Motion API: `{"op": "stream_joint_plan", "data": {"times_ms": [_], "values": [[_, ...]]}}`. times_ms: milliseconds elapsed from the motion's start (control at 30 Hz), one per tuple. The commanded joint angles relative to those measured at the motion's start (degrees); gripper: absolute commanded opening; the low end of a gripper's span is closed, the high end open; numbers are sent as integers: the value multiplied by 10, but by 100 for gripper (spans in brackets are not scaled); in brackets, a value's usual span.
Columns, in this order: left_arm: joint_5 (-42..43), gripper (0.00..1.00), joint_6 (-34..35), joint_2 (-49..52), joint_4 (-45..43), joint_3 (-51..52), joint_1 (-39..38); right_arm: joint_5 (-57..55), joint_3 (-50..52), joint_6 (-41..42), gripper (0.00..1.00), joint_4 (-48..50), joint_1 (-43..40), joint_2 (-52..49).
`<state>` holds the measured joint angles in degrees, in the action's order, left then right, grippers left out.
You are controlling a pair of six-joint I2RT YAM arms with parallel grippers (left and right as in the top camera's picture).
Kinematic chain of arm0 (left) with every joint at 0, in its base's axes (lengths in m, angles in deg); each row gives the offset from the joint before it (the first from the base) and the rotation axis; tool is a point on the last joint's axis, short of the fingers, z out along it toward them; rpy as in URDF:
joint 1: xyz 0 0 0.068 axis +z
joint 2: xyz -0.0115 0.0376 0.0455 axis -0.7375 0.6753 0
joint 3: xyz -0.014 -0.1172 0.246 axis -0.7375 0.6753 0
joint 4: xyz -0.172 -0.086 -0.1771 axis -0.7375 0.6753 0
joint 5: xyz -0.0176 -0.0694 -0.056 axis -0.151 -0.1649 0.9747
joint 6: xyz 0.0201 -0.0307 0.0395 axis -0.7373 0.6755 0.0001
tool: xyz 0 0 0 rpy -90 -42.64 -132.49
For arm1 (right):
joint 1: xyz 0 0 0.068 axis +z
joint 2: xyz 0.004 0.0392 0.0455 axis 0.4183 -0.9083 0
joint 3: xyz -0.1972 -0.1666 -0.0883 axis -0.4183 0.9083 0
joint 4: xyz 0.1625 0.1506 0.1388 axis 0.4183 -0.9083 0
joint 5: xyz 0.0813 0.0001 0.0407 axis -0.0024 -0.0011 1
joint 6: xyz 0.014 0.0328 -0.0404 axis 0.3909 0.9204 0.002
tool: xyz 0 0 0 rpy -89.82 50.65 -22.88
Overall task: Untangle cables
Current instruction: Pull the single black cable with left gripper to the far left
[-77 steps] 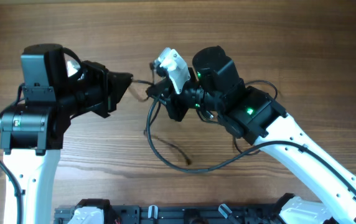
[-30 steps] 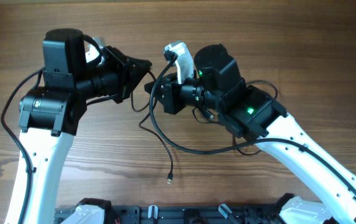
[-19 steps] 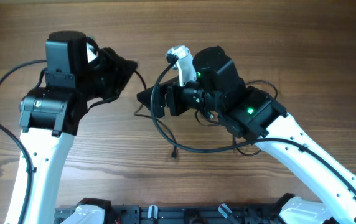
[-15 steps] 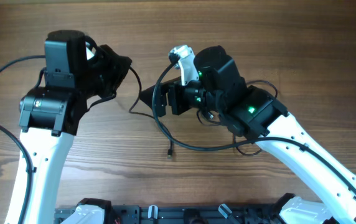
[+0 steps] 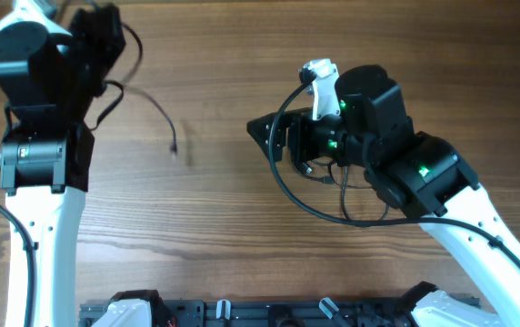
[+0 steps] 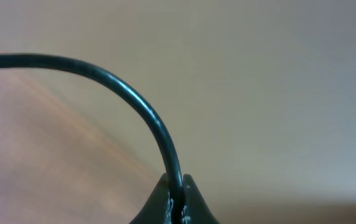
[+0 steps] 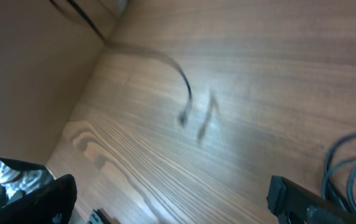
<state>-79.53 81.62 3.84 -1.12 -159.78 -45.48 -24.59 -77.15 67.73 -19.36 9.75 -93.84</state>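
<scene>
A: Overhead first. Where do we log the cables?
B: We count two groups. One strand (image 5: 160, 111) runs from the left jaws at the back-left of the bench (image 5: 224, 263). It trails to a small plug end (image 5: 174, 149), well apart from everything else. The other, a loop (image 5: 285, 184), curls beside and below the right jaws near mid-bench. Two arms, one pair of jaws each.

A: Left wrist?
B: The left jaws are closed tight on the strand (image 6: 156, 124), which rises from the pinch and arcs away to the left. We see nothing else in frame.

A: Right wrist?
B: The right jaws stand wide apart, fingers (image 7: 47, 199) at the bottom corners, nothing between them. The same strand (image 7: 189, 90) shows blurred over the bench with its shadow beside it, so we judge the plug hangs just off the wood. At the right edge, two dark runs of the loop (image 7: 346, 167) lie on the bench. Whether that is one cord doubled or two cords, we cannot tell.

A: Step in hand?
B: We judge it to be drawing one cord clear of the bunch, and for that cord it looks largely done. The next move calls for laying it down apart, then for the right jaws to close on the loop and open it out.
</scene>
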Motion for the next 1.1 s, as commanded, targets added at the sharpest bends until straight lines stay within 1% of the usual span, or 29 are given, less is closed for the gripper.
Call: {"op": "stream_joint_plan", "data": {"times_ms": [0, 33, 167, 200, 267, 300, 333, 367, 433, 467, 533, 600, 633, 667, 700, 733, 833, 900, 967, 1000, 1067], "values": [[-5, 4, -22, 12, -99, -4, -1, -14, -1, 1, 100, -10, 0, -10], [-5, 4, -22, 27, -142, -4, -1, -14, -1, 1, 100, -10, 0, -12], [-6, 4, -22, 87, -246, -4, 0, -14, -1, 2, 100, -9, 0, -12], [-14, 4, -23, 115, -295, -4, 0, -14, -1, 1, 100, -9, 0, -12], [-59, 4, -46, 170, -382, -4, 1, -14, -1, 1, 100, -11, 0, -12], [-89, 4, -59, 194, -404, -4, 2, -14, -1, 1, 100, -13, 0, -12], [-129, 4, -76, 221, -411, -4, 5, -14, -1, 0, 100, -15, 0, -12], [-150, 4, -97, 237, -410, -4, 8, -14, -1, 0, 100, -16, 0, -12], [-181, 4, -176, 269, -407, -4, 18, -14, -1, 0, 100, -16, 0, -12], [-199, 4, -228, 289, -406, -4, 28, -15, -1, -1, 100, -16, 0, -12], [-232, 4, -299, 323, -416, -4, 56, -29, -1, 0, 100, -22, 0, -12], [-256, 4, -335, 355, -443, -4, 104, -49, -1, 0, 100, -35, 0, -12], [-255, 4, -335, 365, -455, -4, 129, -49, -1, 0, 100, -40, 0, -12], [-255, 9, -333, 371, -462, -4, 154, -48, -1, 0, 100, -45, 0, -12], [-252, 23, -325, 372, -458, -4, 173, -48, -1, 0, 100, -49, 0, -12], [-233, 52, -305, 373, -439, -4, 193, -48, -1, 0, 100, -50, 0, -12], [-90, 57, -296, 377, -361, -4, 230, -49, -1, 0, 100, -49, 0, -12], [-2, 67, -296, 386, -306, -4, 231, -48, -1, 0, 100, -47, 0, -12], [63, 67, -296, 394, -265, -4, 221, -48, -1, 0, 99, -49, 0, -12], [96, 64, -296, 396, -245, -4, 212, -48, -1, 1, 100, -50, 0, -12], [128, 55, -296, 396, -217, -4, 193, -42, -1, 1, 100, -50, 0, -12]]}}
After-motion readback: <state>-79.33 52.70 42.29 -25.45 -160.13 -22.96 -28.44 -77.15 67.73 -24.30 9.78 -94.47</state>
